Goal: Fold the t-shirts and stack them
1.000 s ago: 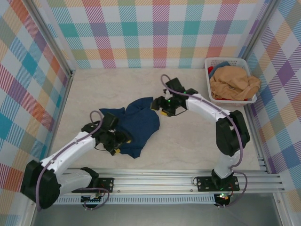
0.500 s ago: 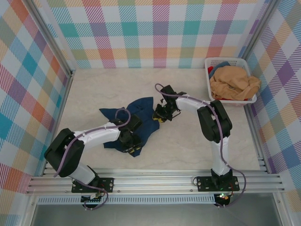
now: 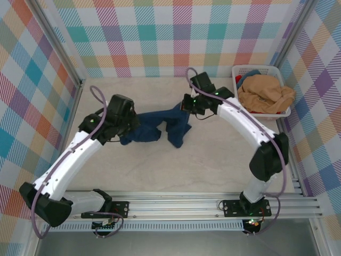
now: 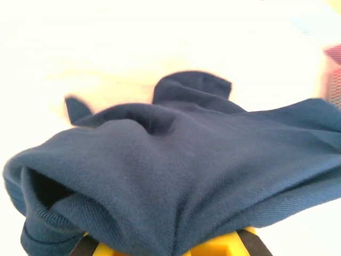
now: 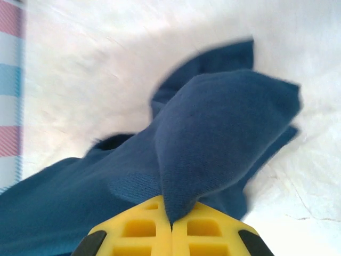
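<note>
Near the middle of the top view, the dark blue shirt (image 3: 160, 127) is bunched up and pulled long between the two robot arms. It runs from left to right like a rope. One loose flap hangs down at the lower right of the shirt. I cannot tell if that flap touches the table (image 3: 213, 165).

On the left end of the shirt, the left gripper (image 3: 127, 129) is closed on the cloth. From the left wrist view, the blue shirt (image 4: 181, 176) fills most of the frame in thick soft folds. It covers the yellow tips of the left gripper (image 4: 213, 248) at the bottom edge.

On the right end, just above the middle of the top view, the right gripper (image 3: 186, 106) is also pinched shut on the shirt. The right wrist view makes this plain. The two yellow fingers of the right gripper (image 5: 171, 224) are pressed together at the bottom of the frame, and a fold of the blue shirt (image 5: 213, 144) is caught between them.

Over in the upper right of the top view, well apart from the blue shirt, sits a white basket (image 3: 256, 68). The tan shirt (image 3: 264, 93) lies crumpled in it. A bit of blue cloth (image 3: 249, 74) peeks out at the far left corner of the basket.

Bright checked walls (image 3: 160, 32) stand around the pale table.
</note>
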`<act>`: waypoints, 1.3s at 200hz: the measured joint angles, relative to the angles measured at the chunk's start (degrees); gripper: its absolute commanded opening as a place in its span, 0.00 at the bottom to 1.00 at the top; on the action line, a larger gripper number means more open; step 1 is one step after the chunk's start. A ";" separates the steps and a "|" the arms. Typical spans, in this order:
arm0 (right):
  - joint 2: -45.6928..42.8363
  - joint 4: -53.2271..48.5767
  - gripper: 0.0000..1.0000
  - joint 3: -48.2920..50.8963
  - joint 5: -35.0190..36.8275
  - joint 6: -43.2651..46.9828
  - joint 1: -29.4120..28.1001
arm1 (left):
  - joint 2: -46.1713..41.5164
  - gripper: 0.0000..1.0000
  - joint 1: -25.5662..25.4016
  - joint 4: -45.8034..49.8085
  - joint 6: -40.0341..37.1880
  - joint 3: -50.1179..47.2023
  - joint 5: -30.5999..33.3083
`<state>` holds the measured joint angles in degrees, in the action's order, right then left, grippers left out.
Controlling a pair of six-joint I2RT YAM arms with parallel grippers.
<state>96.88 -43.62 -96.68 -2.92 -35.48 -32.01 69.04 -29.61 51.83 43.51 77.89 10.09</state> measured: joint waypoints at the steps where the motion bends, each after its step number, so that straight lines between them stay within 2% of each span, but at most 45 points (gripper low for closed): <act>1: -0.20 -0.13 0.00 -0.17 0.15 0.09 -0.02 | -0.04 0.00 0.07 0.09 -0.22 0.26 -0.02; 36: -6.80 -4.39 0.00 -6.34 3.19 2.21 -0.50 | 0.63 0.00 2.16 0.72 -6.93 10.47 -0.94; 70: -5.31 -7.17 0.00 -14.29 3.74 3.67 -0.68 | 2.73 0.00 5.79 0.33 -10.56 16.02 -4.37; 80: -3.61 -7.32 0.05 -15.80 3.61 3.85 -0.59 | 4.11 0.00 7.32 0.31 -10.58 16.11 -5.55; 87: -1.75 -7.26 0.14 -16.57 3.28 3.91 -0.31 | 6.25 0.01 8.96 0.28 -10.54 15.96 -6.25; 93: 0.39 -7.28 0.22 -17.09 2.89 4.20 0.13 | 7.96 0.09 10.03 -0.04 -10.34 15.47 -6.69; 102: 3.50 -7.34 0.38 -17.73 2.75 4.68 0.85 | 11.19 0.29 11.78 -0.98 -9.94 13.99 -6.93; 109: 7.58 -7.93 0.45 -18.64 2.40 4.92 2.01 | 14.36 0.43 13.44 -1.46 -9.90 12.44 -6.69; 122: 15.23 -8.20 0.53 -20.74 1.68 5.68 4.15 | 19.85 0.50 16.06 -2.03 -9.62 10.43 -5.97; 134: 21.40 -8.39 0.58 -21.20 1.36 6.21 5.66 | 25.03 0.61 17.99 -2.05 -9.20 9.90 -4.61; 144: 24.48 -9.16 0.62 -20.57 1.42 6.12 6.51 | 27.39 0.63 18.75 -2.01 -9.20 9.88 -3.41; 156: 25.05 -9.20 0.63 -16.83 1.53 5.99 7.41 | 27.80 0.62 19.26 -1.55 -8.90 9.81 -1.97; 173: 20.85 -8.81 0.61 -9.25 1.31 5.51 7.50 | 24.00 0.59 18.73 -0.94 -8.37 8.17 -0.90; 190: 12.15 -6.99 0.55 1.33 0.39 4.02 6.62 | 16.31 0.54 17.62 -1.51 -7.85 1.20 -2.14; 213: -0.07 -5.09 0.55 14.99 -1.40 1.14 5.18 | 8.28 0.54 16.00 -0.81 -5.81 -9.84 -6.64; 233: -6.56 -3.89 0.56 25.46 -4.74 -2.14 4.07 | 8.39 0.57 14.14 -2.60 -3.58 -18.36 -10.67; 260: -5.55 -2.14 0.57 32.48 -8.11 -5.62 2.40 | 12.44 0.57 13.22 -7.04 -0.76 -25.75 -15.65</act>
<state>91.33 -45.76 -64.20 -11.03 -41.10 -29.61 81.47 -16.38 44.80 42.74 52.14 -5.56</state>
